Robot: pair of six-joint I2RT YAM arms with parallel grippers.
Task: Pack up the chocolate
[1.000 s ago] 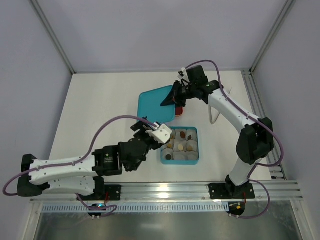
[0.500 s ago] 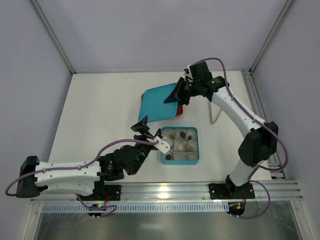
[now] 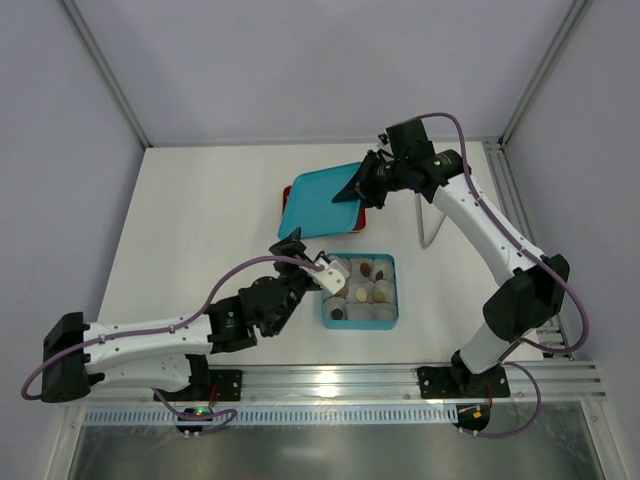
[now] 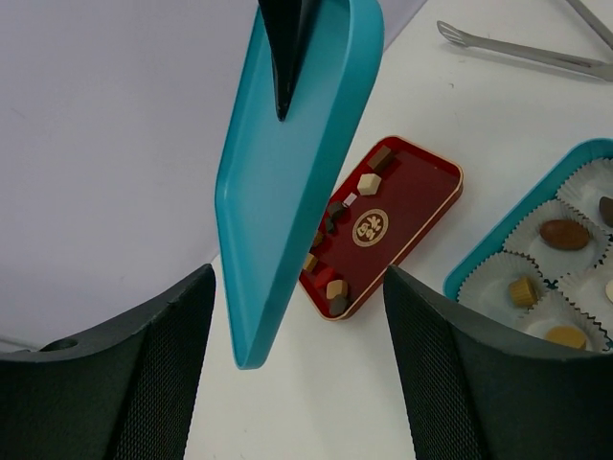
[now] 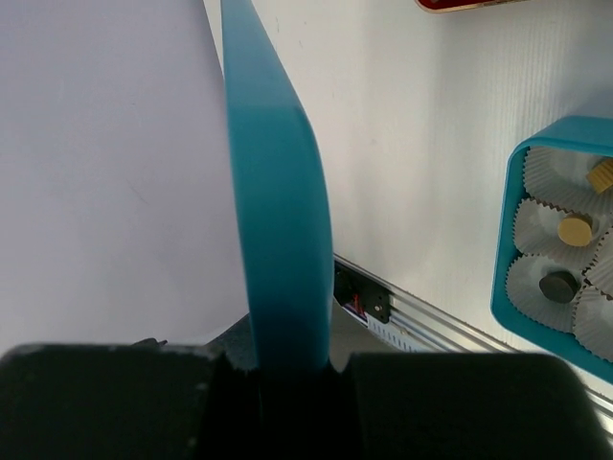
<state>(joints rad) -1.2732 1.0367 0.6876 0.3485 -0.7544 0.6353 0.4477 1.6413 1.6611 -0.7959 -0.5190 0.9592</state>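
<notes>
Left wrist view: chocolate lies in the red tray and in paper cups of the teal box. Left end effector is spread; right end effector pinches the tilted teal lid.

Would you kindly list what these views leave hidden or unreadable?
Left wrist: the teal lid covers part of the red tray, so its chocolate cannot be counted; the right edge cuts off the box.
Right wrist: the top edge cuts off the tray, the right edge the box.
Top external: lid and right gripper hide most of the tray; what fills the paper cups is too small.
</notes>
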